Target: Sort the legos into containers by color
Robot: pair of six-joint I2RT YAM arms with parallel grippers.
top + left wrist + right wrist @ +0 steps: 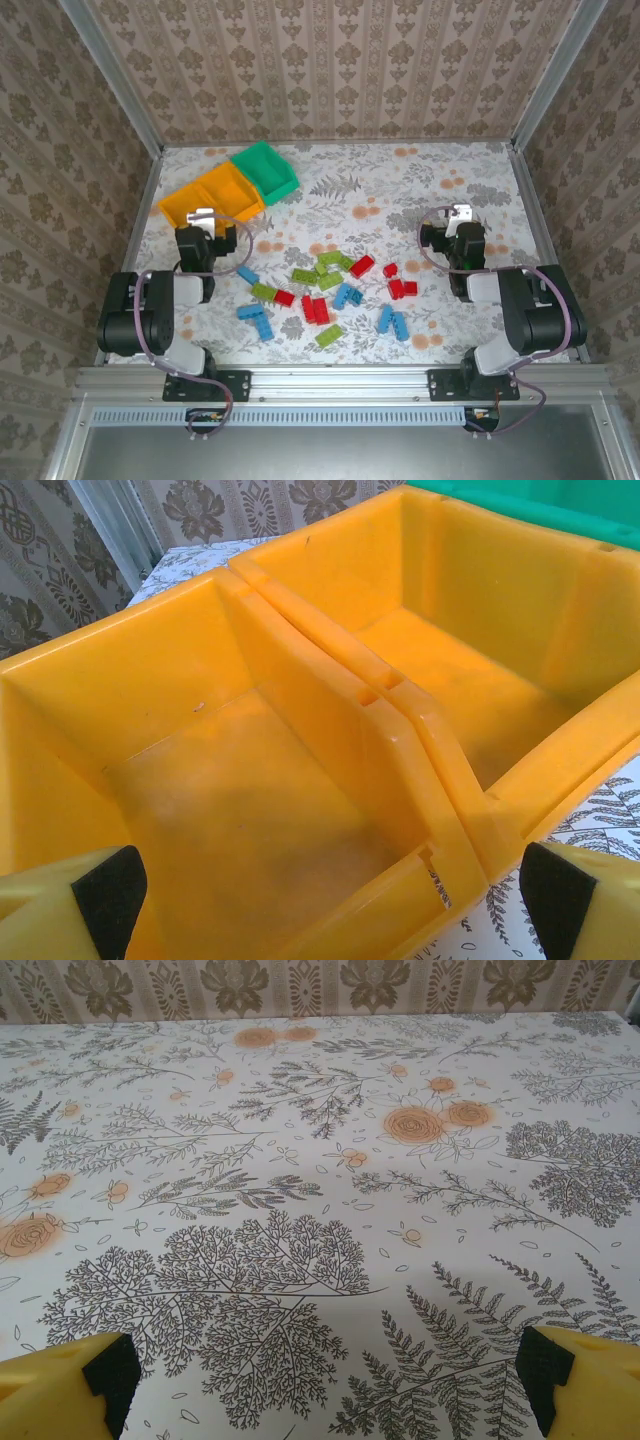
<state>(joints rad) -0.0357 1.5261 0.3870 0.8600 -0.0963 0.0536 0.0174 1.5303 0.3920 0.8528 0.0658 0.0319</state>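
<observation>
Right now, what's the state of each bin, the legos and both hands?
Left orange bin: empty.
Middle orange bin: empty.
Green bin: looks empty.
Legos: loose on the table, none in a bin.
Left hand: open, empty, at the orange bins.
Right hand: open, empty, over bare table.

The top camera is looking down from above and behind the arms (150,315) over the whole surface (400,190). The left wrist camera is facing closely into two orange-yellow bins (330,680), shared with the top view (212,198). The right one is skimming low across the surface (320,1160).
</observation>
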